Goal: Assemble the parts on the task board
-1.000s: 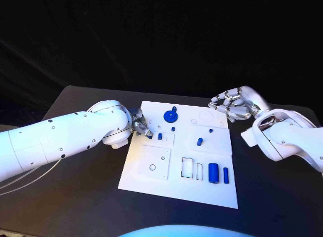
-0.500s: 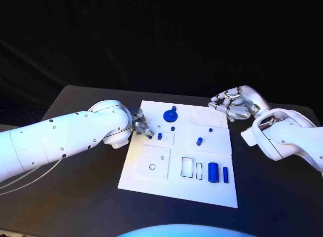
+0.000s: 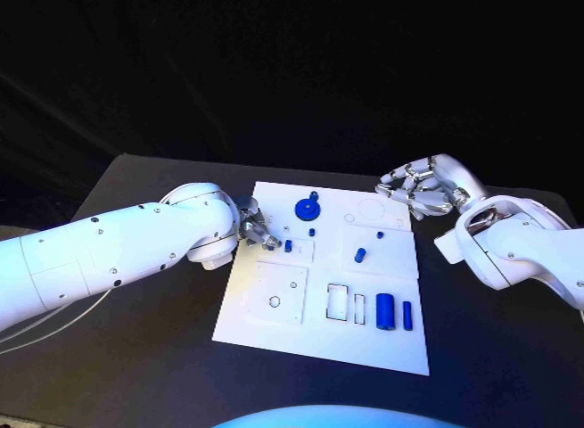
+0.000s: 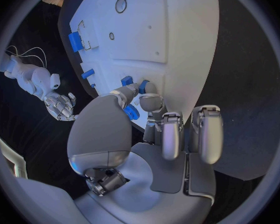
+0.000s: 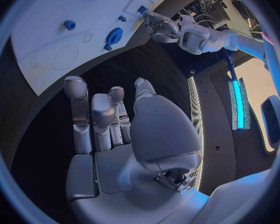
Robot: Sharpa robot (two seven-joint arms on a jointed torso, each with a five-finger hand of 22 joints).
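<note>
The task board (image 3: 320, 330) looks like smooth matt white plastic, the parts (image 3: 385, 312) glossy blue plastic, the table (image 3: 137, 339) dull black, and the left hand (image 4: 146, 134) and right hand (image 5: 121, 134) satin silver metal.

Nothing readable is showing anywhere: the task board (image 3: 320, 343) is carrying only thin outlined rectangles and circles, with no letters, numbers, brand marks or labels on it, the parts or the arms.

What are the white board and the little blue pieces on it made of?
The board looks like matte white plastic: flat and even, with cleanly cut recesses and no glare. The blue pieces, like the gear, look like moulded or printed plastic, uniformly coloured; I can't be sure.
</note>
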